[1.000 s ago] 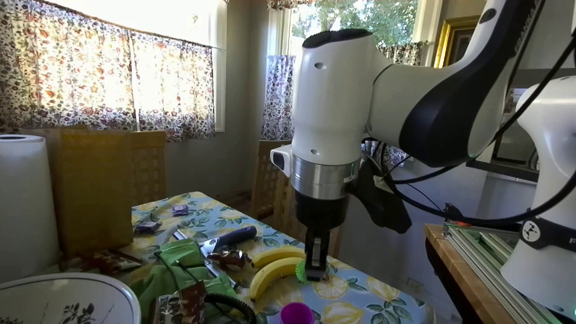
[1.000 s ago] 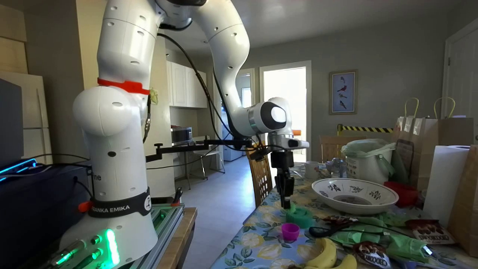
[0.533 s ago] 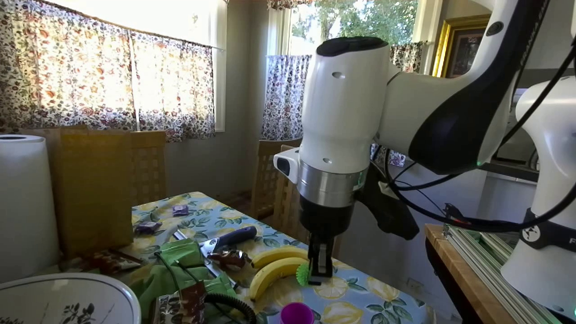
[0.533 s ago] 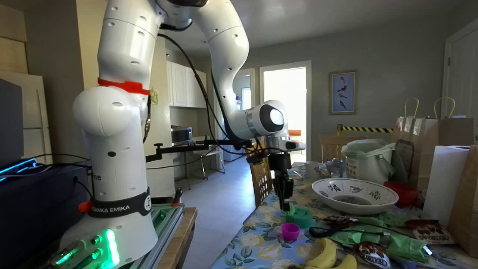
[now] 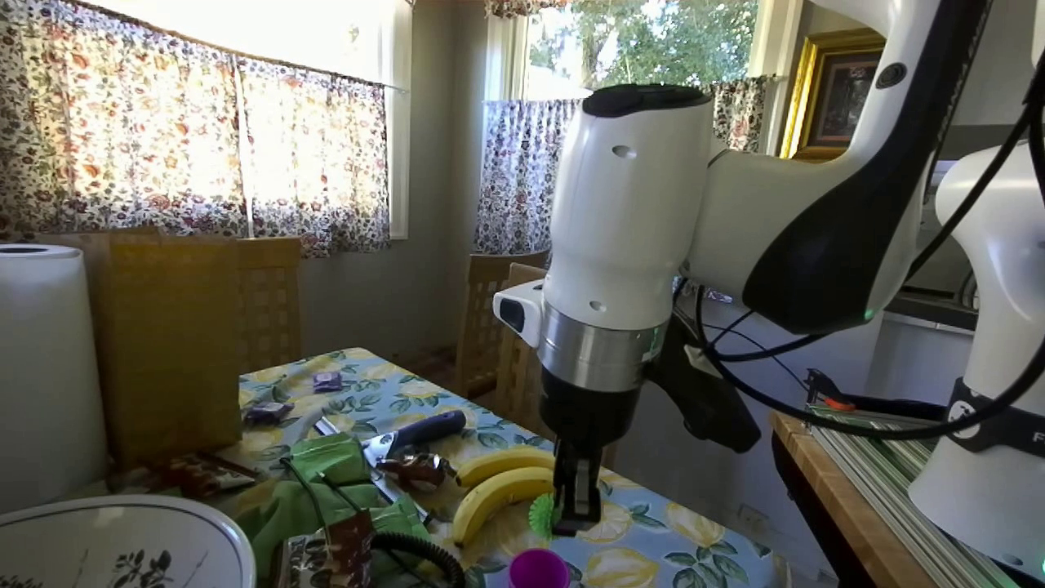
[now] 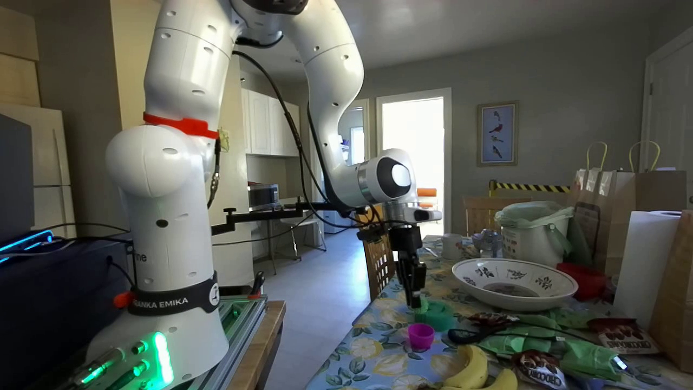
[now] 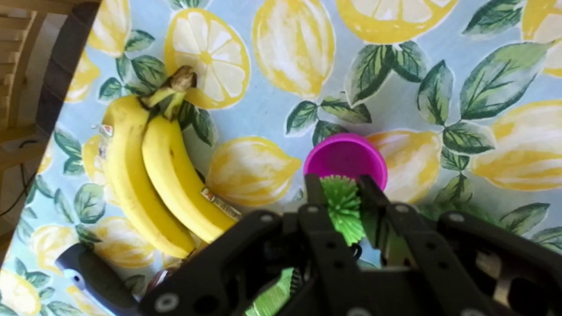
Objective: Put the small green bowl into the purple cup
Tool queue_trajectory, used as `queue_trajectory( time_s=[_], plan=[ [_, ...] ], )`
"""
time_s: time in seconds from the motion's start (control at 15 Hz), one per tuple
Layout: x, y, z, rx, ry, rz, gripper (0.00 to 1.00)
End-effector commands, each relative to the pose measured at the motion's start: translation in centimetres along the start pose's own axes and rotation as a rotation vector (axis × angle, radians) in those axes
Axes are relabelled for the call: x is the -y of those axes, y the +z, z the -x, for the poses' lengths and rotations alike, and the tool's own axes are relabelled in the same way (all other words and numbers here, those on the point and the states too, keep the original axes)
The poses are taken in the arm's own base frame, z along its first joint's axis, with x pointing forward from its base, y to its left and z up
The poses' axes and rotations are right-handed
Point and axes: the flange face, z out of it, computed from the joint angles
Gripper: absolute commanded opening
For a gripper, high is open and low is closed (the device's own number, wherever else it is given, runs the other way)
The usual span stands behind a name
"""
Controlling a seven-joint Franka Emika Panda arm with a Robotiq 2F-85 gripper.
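Observation:
My gripper (image 7: pixel 339 181) is shut on a small green spiky ball (image 7: pixel 343 207), the only small green piece at the jaws; no green bowl shows there. In an exterior view the ball (image 5: pixel 541 516) sticks out beside the fingertips (image 5: pixel 576 527). The magenta-purple cup (image 7: pixel 345 153) stands upright on the table, its inside bare. In the wrist view the ball and fingertips overlap the cup's lower rim. In both exterior views the ball is apart from the cup (image 6: pixel 421 336), higher in the picture; the cup also shows here (image 5: pixel 539 569).
Two bananas (image 7: pixel 158 175) lie beside the cup. A teal-green round thing (image 6: pixel 436 317) sits just behind the cup in an exterior view. Green bags, wrappers and a dark-handled tool (image 5: pixel 429 431) lie farther off. A large white bowl (image 6: pixel 514 300) stands on the lemon-print tablecloth.
My gripper, with the ball held, first shifts slightly toward the robot base side, then comes lower and a little nearer the cup. The cup and bananas stay put.

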Motion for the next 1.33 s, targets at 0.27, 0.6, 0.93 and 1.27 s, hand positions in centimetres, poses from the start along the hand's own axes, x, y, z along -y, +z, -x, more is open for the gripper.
queue_trajectory(
  time_s=[0.27,0.6,0.93,1.27],
  plan=[
    [0.2,2.5,0.1,-0.004,0.013,-0.029,0.06],
    [-0.2,3.6,-0.2,-0.007,0.037,-0.051,0.06],
    [-0.4,4.2,-0.5,-0.015,0.049,-0.065,0.06],
    [-0.4,4.7,-1.0,-0.021,0.056,-0.08,0.06]
  ],
)
